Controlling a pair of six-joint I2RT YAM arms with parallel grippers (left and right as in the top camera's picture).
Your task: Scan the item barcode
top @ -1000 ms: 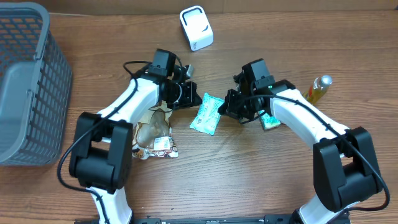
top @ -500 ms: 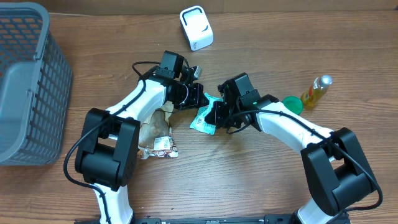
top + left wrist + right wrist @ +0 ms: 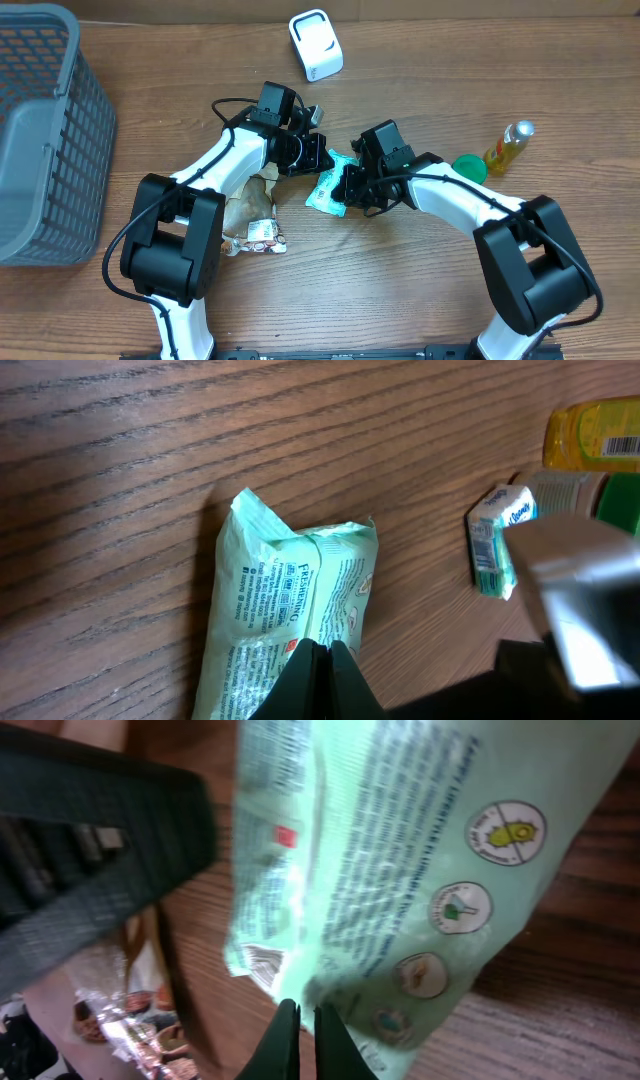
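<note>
The item is a pale green wipes packet lying flat on the wooden table between my two arms, printed side up. My left gripper is shut, and in the left wrist view its tips hover above the packet near a small red mark. From the right, my shut right gripper meets the packet; in the right wrist view its tips sit at the edge of the packet with nothing pinched between them. The white scanner stands at the back of the table. A barcode shows on the yellow bottle.
A grey mesh basket fills the left side. A crumpled snack bag lies under my left arm. A yellow bottle and a green cap sit at the right, with a small tissue pack near them.
Both grippers closed in on the green packet: the right arm swung left from the tissue pack, and the left arm shifted right. In the last half second little has moved.
</note>
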